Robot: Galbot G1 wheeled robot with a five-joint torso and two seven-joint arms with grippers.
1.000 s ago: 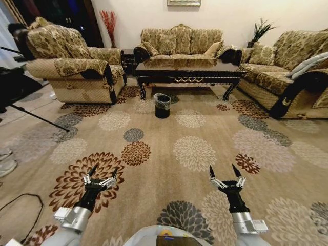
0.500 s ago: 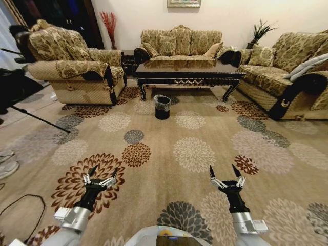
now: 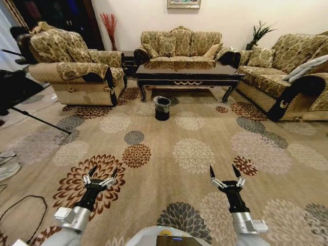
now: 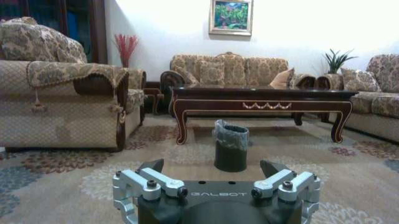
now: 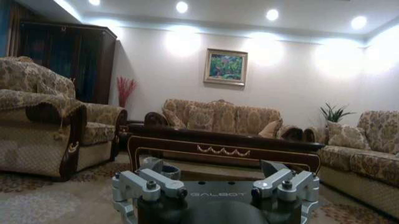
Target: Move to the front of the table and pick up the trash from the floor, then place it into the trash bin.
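Observation:
The long dark table stands far ahead, in front of the back sofa. The small black trash bin with its greyish liner sits on the patterned carpet floor just before the table's left half. The trash is out of view. My left gripper and right gripper hang low over the near carpet, far from the bin, both open and holding nothing. The left wrist view looks past the open left gripper to the bin and table. Beyond the open right gripper is the table.
An armchair flanks the table on the left and a sofa on the right, with another sofa behind. A tripod leg and a floor cable lie at the left. Open carpet stretches between me and the bin.
The whole head view has shifted slightly, with table and bin a little lower in the picture, so the camera moved. Both arms hold the same pose, grippers still open.

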